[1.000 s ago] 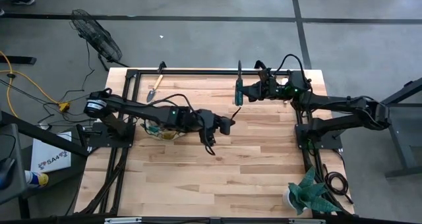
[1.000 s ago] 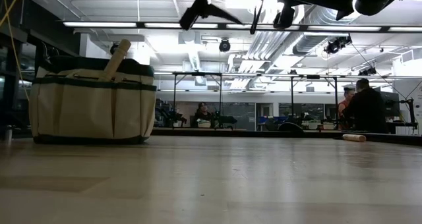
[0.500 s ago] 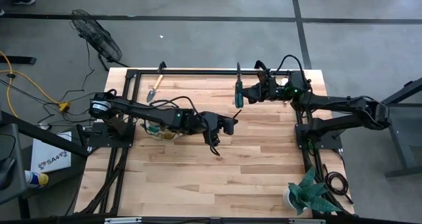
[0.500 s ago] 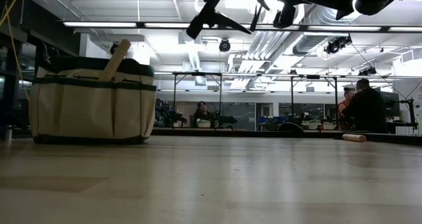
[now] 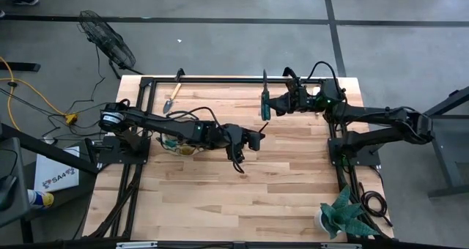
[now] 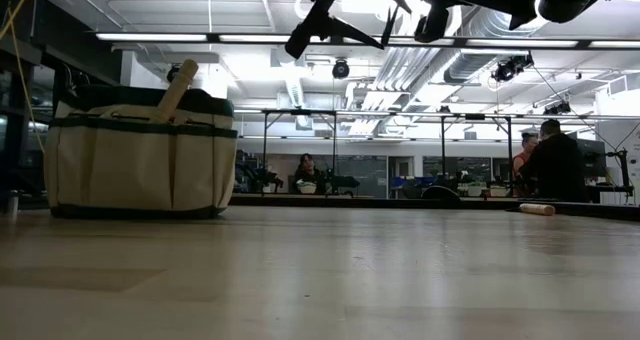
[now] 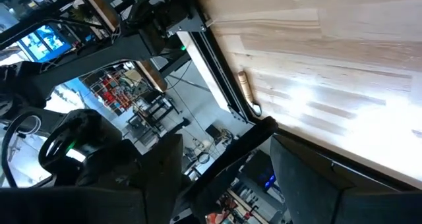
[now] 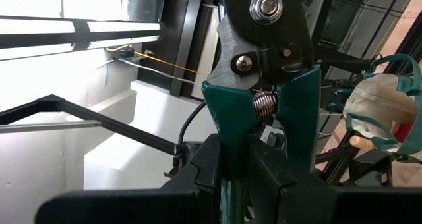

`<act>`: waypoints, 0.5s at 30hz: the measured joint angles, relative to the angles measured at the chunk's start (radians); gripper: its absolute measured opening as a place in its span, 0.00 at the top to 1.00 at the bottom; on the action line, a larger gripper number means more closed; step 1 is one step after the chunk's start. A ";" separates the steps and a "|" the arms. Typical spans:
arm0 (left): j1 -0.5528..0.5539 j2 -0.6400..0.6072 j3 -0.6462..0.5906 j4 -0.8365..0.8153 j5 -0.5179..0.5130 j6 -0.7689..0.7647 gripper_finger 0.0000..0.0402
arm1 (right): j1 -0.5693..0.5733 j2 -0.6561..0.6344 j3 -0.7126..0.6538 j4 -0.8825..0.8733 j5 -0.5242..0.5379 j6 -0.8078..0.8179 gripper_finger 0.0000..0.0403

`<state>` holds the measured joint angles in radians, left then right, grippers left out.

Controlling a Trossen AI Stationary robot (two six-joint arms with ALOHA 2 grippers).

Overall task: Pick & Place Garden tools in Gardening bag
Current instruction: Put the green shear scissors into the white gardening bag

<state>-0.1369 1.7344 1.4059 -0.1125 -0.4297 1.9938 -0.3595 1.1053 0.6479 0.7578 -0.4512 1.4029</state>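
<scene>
From where I stand, the wooden table [image 5: 293,183] fills the scene. On it, toward nine o'clock, sits the gardening bag [image 6: 140,160], beige with green trim, a wooden handle [image 6: 175,88] poking out of its top; from above it is mostly hidden under the left arm. That arm stretches across to the table's middle, where the left gripper [image 5: 245,148] hangs with its fingers spread wide and nothing between them. Toward twelve o'clock the right gripper [image 5: 272,102] is clamped on the green-handled pruning shears [image 8: 264,85], blades pointing away from the wrist. A wooden-handled trowel [image 5: 173,92] lies at about eleven o'clock near the far edge. A potted plant [image 5: 343,216] stands at the five o'clock corner.
</scene>
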 joint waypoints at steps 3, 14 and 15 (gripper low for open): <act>0.000 0.000 0.000 -0.001 0.000 0.000 0.51 | 0.000 0.000 0.000 0.000 0.000 0.000 0.91; 0.028 0.006 0.000 0.007 0.058 -0.011 0.73 | 0.000 0.000 0.000 0.000 0.000 0.000 0.91; 0.029 0.006 0.000 0.008 0.057 -0.011 0.74 | 0.000 0.000 0.000 0.000 -0.001 0.000 0.91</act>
<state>-0.1082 1.7401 1.4059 -0.1049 -0.3724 1.9828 -0.3595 1.1057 0.6479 0.7578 -0.4519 1.4025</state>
